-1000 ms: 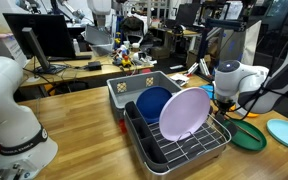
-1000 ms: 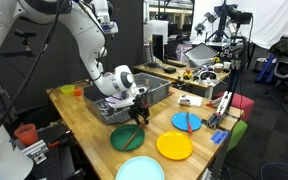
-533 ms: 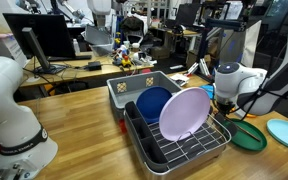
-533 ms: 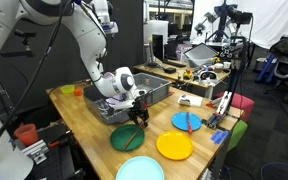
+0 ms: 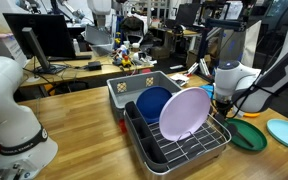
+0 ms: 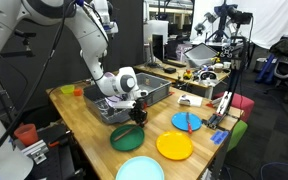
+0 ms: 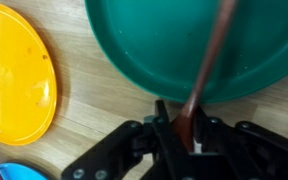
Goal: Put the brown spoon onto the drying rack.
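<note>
In the wrist view my gripper (image 7: 184, 135) is closing on the handle of the brown spoon (image 7: 210, 55). The spoon runs from the jaws out over the green plate (image 7: 164, 45). In both exterior views the gripper (image 5: 231, 112) (image 6: 137, 115) hangs low beside the green plate (image 5: 248, 137) (image 6: 131, 138). The drying rack (image 5: 212, 146), silver wire on a silver tray, stands beside the gripper. It holds a lilac plate (image 5: 184, 113) and a dark blue plate (image 5: 153, 103) upright.
A grey plastic tub (image 5: 142, 86) stands behind the rack. A yellow plate (image 6: 174, 146) (image 7: 14, 75), a blue plate (image 6: 187, 121) and a light-blue plate (image 6: 141, 169) (image 5: 287, 132) lie around the green plate on the wooden table (image 5: 79, 120).
The arm has lowered slightly beside the green plate and the jaws are closing on the spoon. Nothing else has moved.
</note>
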`<action>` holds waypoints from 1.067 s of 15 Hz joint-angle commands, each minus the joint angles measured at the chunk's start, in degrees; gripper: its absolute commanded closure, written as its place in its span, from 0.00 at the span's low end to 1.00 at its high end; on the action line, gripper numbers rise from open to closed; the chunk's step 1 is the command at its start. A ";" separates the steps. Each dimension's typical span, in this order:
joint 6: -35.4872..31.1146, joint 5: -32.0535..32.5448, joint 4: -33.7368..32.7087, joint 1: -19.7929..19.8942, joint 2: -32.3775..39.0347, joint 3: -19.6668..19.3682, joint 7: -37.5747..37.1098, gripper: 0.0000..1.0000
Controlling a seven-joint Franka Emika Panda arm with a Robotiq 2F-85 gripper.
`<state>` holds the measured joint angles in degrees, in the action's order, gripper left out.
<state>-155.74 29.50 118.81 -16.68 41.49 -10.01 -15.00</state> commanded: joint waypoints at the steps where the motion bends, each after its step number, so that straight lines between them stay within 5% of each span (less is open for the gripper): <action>1: -0.88 -3.19 -1.16 1.94 1.11 0.76 3.44 0.99; 9: -4.68 -3.87 0.51 1.63 -1.41 -1.72 2.52 0.97; 16: -15.78 -5.06 8.61 0.75 -10.30 -4.37 1.31 0.97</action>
<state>-166.51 25.88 121.80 -15.10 35.72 -13.14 -13.67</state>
